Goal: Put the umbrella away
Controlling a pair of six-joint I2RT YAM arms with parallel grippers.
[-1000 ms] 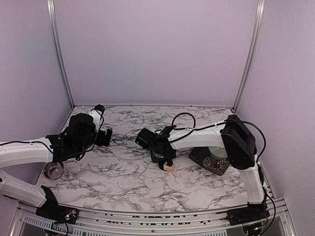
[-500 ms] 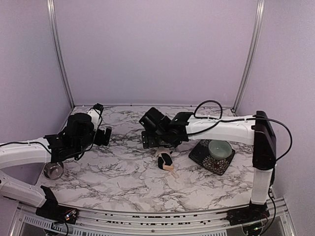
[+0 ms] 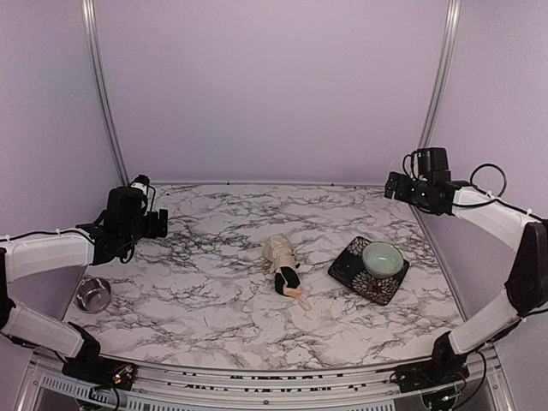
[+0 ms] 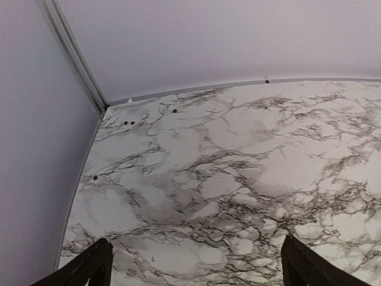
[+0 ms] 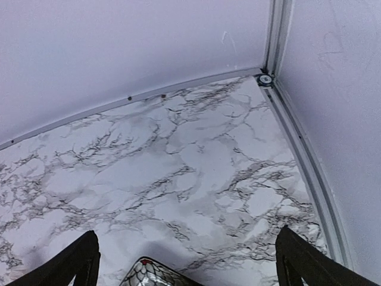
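Umbrella (image 3: 282, 265): folded; lying on the marble table (image 3: 214, 317) just left of the patterned plate (image 3: 349, 272); tan handle toward the near edge; no gripper touching it
Plate: carries a pale green bowl (image 3: 383, 257)
Left gripper (image 3: 161, 224): jaws apart, empty; far left of the plate
Right gripper (image 3: 392, 186): jaws apart, empty; behind the plate

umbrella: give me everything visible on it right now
The umbrella is folded, a short bundle lying flat on the marble table near its middle, just left of the dark patterned plate and apart from it. Its far end is crumpled cream fabric, then a black section, then a small pale tan handle pointing toward the near edge. Only the table touches it; left gripper and right gripper are open, away.
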